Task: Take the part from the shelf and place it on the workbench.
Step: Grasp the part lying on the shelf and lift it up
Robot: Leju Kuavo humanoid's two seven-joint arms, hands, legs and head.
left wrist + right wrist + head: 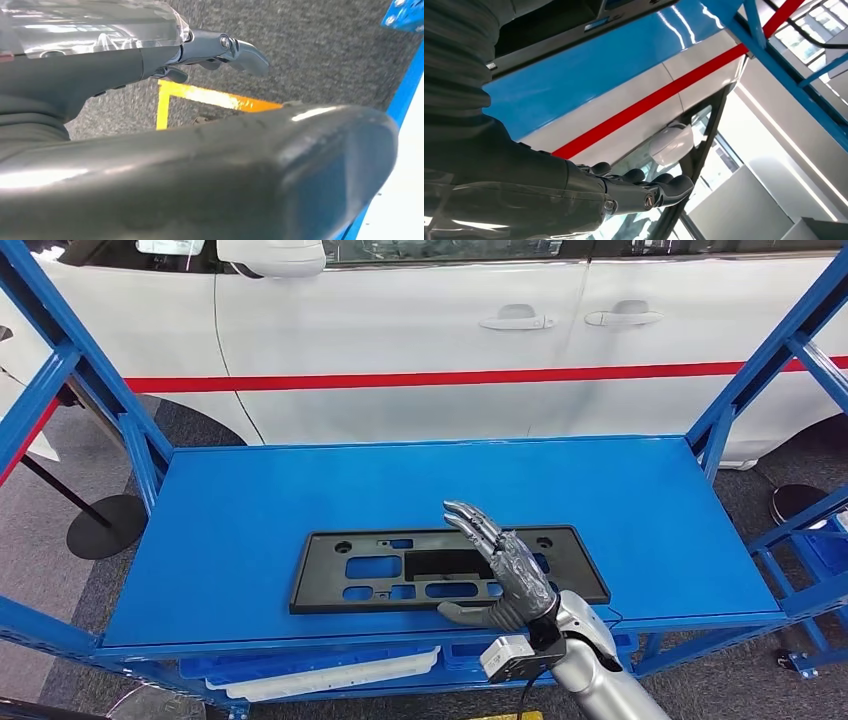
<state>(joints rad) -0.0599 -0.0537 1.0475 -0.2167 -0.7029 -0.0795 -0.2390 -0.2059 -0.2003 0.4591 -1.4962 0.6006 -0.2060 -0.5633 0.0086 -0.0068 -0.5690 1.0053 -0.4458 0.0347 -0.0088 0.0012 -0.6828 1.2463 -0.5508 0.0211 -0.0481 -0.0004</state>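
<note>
Right hand (pixel 500 575) is held tilted upward over the right part of the black part (pixel 400 570), with its fingers spread and nothing held. The thumb is seen at the part's front edge. It cannot be told if the palm is touching the part or just above it.

The part is lying flat on the blue shelf (pixel 250 500), near the front edge and about midway between the left and right ends. It is wide, thin and full of holes.

The left hand (pixel 230 50) is hanging down over the grey floor (pixel 320 55), with its fingers loosely out and nothing in them.

Trouble could come from the part's shape. If it is gripped by one end only, it may tip, bend or slide out. If it is pushed instead of gripped, it may be slid off the front edge.
</note>
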